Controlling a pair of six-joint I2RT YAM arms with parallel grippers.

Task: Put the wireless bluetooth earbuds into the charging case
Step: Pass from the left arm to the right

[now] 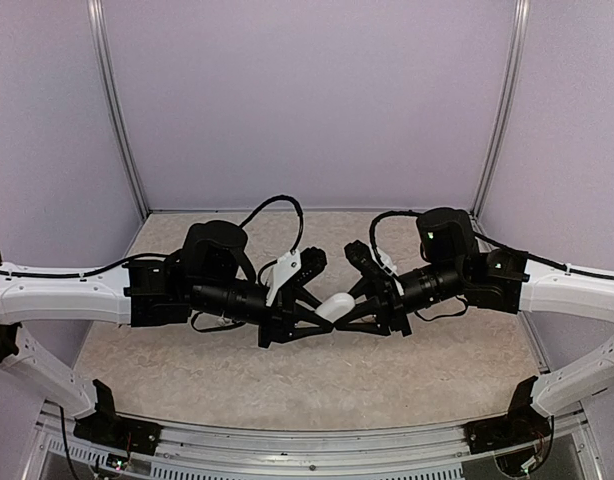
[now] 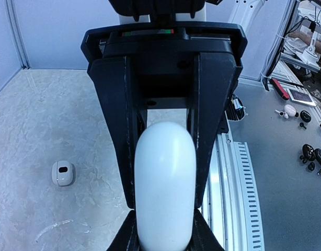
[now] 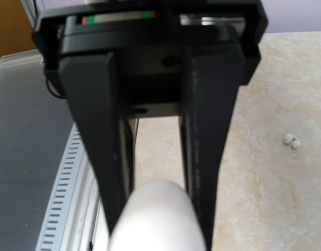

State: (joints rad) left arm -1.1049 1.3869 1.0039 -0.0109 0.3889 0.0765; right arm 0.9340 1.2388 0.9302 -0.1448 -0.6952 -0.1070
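Left gripper (image 1: 312, 312): jaws closed on one end of a white oval object (image 1: 334, 306), held above the table (image 1: 287, 380). Right gripper (image 1: 362, 312): jaws are part open around its other end, though my view there is blurred. Earbuds (image 3: 291, 140): two, lying together on the table, untouched. Charging case (image 2: 62, 173): lying on the table, untouched. Risk, in my judgement: the opposed grippers could twist the oval loose, and it would drop and scatter the earbuds.

Over ctr of table (image 1: 437, 380), oval obj (image 1: 335, 305) is sitting btwn left gripper (image 1: 320, 312) on its L and right gripper (image 1: 353, 302) on its R. Behind oval obj, toward R, charging case (image 2: 62, 173) is lying on table. Also behind it, earbuds (image 3: 291, 140) are lying side by side on table.
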